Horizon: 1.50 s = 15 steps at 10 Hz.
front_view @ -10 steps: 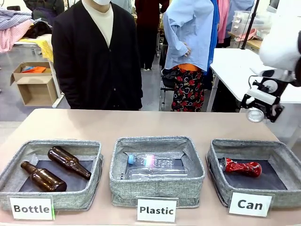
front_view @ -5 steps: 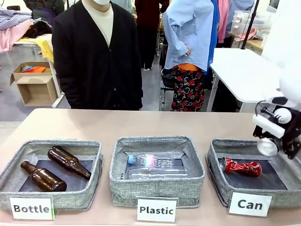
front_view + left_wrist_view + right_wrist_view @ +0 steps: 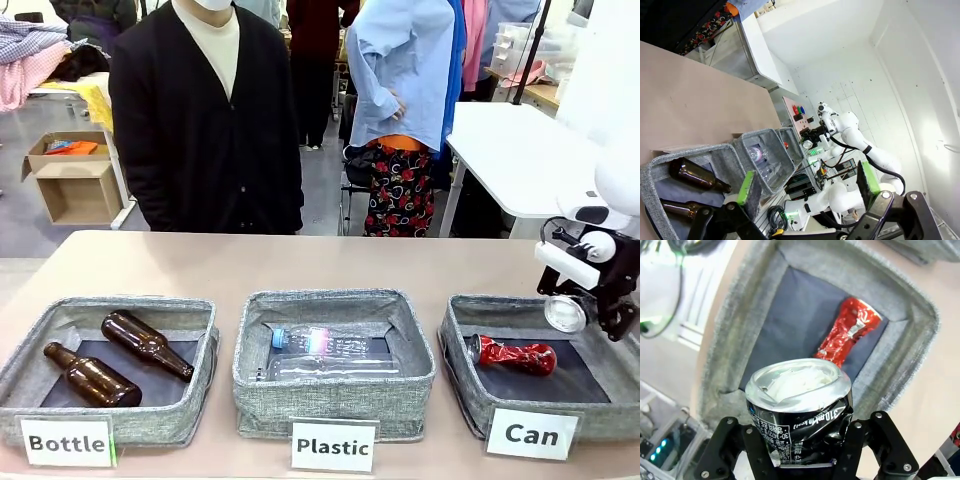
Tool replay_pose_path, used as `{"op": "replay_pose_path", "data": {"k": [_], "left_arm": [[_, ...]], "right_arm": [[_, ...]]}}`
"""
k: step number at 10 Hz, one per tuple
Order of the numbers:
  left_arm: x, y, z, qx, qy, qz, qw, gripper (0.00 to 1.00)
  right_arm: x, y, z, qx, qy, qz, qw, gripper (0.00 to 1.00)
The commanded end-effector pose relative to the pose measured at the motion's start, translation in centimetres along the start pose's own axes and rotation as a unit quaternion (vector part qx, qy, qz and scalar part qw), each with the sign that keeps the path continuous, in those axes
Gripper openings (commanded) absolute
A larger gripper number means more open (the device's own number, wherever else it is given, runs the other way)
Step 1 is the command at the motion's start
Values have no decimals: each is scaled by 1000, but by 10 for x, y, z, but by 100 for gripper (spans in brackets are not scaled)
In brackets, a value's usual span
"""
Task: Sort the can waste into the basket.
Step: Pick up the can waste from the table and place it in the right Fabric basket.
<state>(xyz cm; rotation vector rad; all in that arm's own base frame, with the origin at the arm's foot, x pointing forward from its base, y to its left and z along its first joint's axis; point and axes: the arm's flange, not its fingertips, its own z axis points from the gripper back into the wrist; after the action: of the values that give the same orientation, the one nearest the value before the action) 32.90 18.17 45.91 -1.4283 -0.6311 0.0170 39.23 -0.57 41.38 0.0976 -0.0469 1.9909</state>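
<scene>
While the red can [image 3: 513, 355] is already lying on the floor of the basket [image 3: 455, 340] labelled "Can", the right gripper [image 3: 799, 440] is holding the black and silver can [image 3: 799, 407] between its fingers directly above that basket, awaiting release.

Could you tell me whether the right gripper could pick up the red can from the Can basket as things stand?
Probably not yet: the right gripper has a black-and-silver can between its fingers above the Can basket. The red can lies uncovered on the basket floor.
</scene>
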Motion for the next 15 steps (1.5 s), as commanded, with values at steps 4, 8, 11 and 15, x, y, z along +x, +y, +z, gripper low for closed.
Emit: {"op": "replay_pose_path", "data": {"k": [4, 8, 11, 15], "left_arm": [[-3, -2, 0, -4, 4, -2, 1000, 100], [-3, -2, 0, -4, 4, -2, 1000, 100], [-3, -2, 0, -4, 4, -2, 1000, 100], [-3, -2, 0, -4, 4, -2, 1000, 100]], "right_arm": [[-2, -7, -3, 22, 17, 1, 1000, 100], [-3, -15, -2, 48, 23, 0, 999, 100], [1, -32, 7, 41, 1, -32, 999, 100], [5, -102, 10, 33, -204, -149, 967, 100]]}}
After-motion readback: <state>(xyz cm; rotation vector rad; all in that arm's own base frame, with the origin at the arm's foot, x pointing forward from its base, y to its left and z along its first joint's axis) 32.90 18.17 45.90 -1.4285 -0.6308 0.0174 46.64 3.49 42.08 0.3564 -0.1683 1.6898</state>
